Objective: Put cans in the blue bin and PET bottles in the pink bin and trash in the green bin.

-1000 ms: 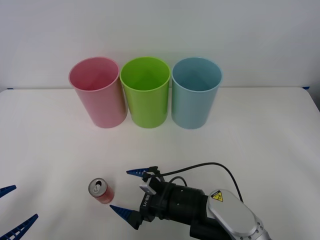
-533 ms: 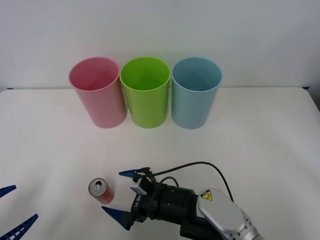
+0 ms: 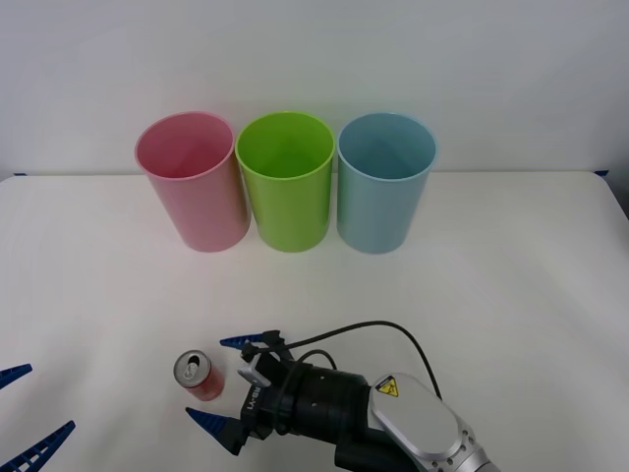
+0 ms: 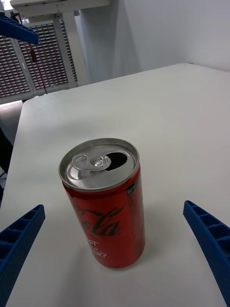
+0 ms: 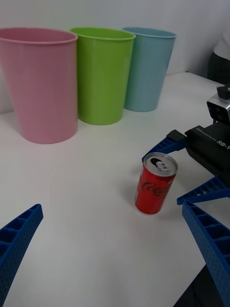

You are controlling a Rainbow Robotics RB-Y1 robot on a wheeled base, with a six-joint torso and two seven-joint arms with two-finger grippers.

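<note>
A small red can (image 3: 200,376) (image 4: 108,211) (image 5: 155,188) stands upright on the white table, its pull-tab opening on top. My right gripper (image 3: 207,379) (image 4: 112,211) is open, low over the table, with one blue finger on each side of the can and not touching it. At the table's front left corner my left gripper (image 3: 49,398) (image 5: 111,206) is open and holds nothing. The pink bin (image 3: 192,182) (image 5: 40,86), the green bin (image 3: 287,187) (image 5: 101,76) and the blue bin (image 3: 385,187) (image 5: 146,67) stand in a row at the back. PET bottles and trash are out of view.
The white table (image 3: 511,295) runs wide between the can and the bins. A black cable (image 3: 378,326) loops over my right wrist. A white wall rises directly behind the bins.
My right gripper has moved left toward the can, and its open fingers now flank it. The can, the bins and the left gripper have not moved.
</note>
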